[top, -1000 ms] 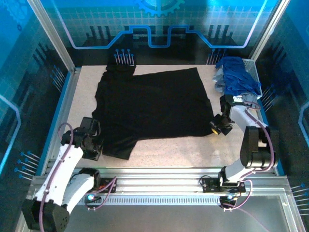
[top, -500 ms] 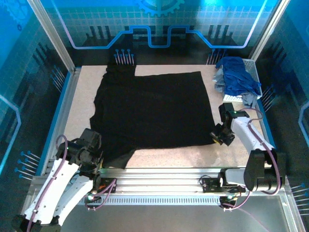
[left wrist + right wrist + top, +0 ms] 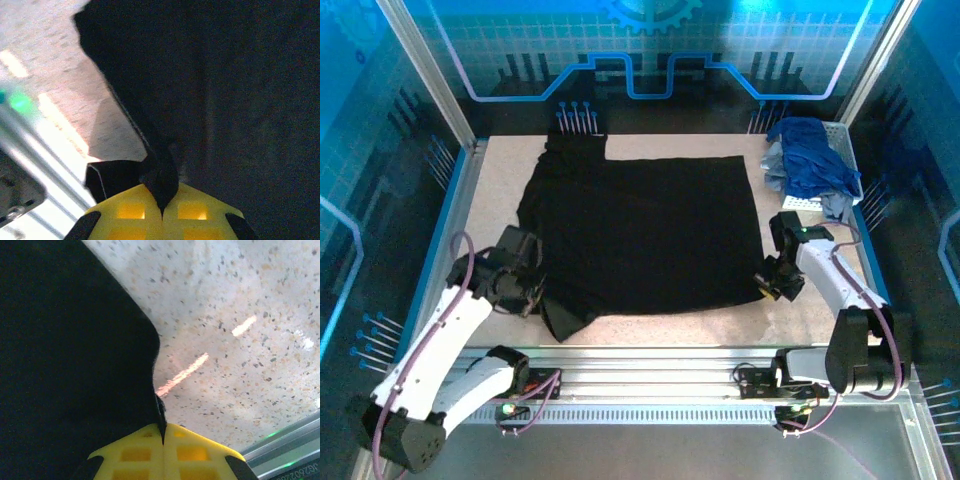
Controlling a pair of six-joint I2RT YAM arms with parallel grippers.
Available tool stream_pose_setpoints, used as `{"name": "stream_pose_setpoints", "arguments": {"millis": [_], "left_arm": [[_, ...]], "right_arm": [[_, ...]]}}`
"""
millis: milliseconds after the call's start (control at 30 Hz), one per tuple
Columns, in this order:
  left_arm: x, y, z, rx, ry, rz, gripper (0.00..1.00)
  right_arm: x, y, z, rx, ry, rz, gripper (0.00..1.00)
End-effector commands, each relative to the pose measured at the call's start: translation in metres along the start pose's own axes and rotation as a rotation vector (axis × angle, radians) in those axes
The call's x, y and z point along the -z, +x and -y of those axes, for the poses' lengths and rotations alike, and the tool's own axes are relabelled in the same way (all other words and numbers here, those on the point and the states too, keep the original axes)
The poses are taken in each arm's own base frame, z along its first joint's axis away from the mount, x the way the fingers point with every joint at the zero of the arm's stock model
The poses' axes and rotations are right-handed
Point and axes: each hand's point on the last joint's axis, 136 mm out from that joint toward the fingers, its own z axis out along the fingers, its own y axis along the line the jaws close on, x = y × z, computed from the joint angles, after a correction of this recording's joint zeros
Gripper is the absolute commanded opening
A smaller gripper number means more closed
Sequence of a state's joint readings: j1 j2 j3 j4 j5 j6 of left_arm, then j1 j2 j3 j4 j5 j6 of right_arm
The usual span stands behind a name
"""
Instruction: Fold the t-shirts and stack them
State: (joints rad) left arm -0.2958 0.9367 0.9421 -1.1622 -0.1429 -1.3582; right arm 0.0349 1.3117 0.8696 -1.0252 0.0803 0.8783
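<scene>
Top external shows the black t-shirt (image 3: 640,230) spread flat across the table (image 3: 490,190), its near-left corner pinched in the left gripper (image 3: 532,292) and its near-right corner in the right gripper (image 3: 772,283). At the left wrist, yellow fingers (image 3: 130,210) are closed on a bunched fold of black cloth; the right wrist's fingers (image 3: 192,452) clamp the hem's edge. Royal blue shirts (image 3: 812,160) lie heaped in the white basket (image 3: 847,150) at the far right
</scene>
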Motion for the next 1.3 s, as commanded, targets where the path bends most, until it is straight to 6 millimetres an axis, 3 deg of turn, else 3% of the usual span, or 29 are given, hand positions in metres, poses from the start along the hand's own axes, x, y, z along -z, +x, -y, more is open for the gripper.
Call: {"name": "stream_pose_setpoints", "arguments": {"millis": [0, 400, 767, 1267], "left_arm": [[0.007, -0.016, 0.057, -0.101, 0.119, 0.072, 0.00], [-0.002, -0.071, 0.138, -0.165, 0.190, 0.150, 0.00], [-0.007, -0.119, 0.142, -0.153, 0.154, 0.234, 0.00], [-0.012, -0.150, 0.177, -0.263, 0.175, 0.281, 0.00]], "right_arm": [[0.013, -0.008, -0.006, 0.025, 0.026, 0.020, 0.00], [0.025, -0.056, -0.041, 0.002, 0.011, 0.052, 0.00], [0.024, -0.095, -0.068, -0.011, 0.009, 0.076, 0.00], [0.026, -0.125, -0.095, 0.009, 0.003, 0.099, 0.00]]}}
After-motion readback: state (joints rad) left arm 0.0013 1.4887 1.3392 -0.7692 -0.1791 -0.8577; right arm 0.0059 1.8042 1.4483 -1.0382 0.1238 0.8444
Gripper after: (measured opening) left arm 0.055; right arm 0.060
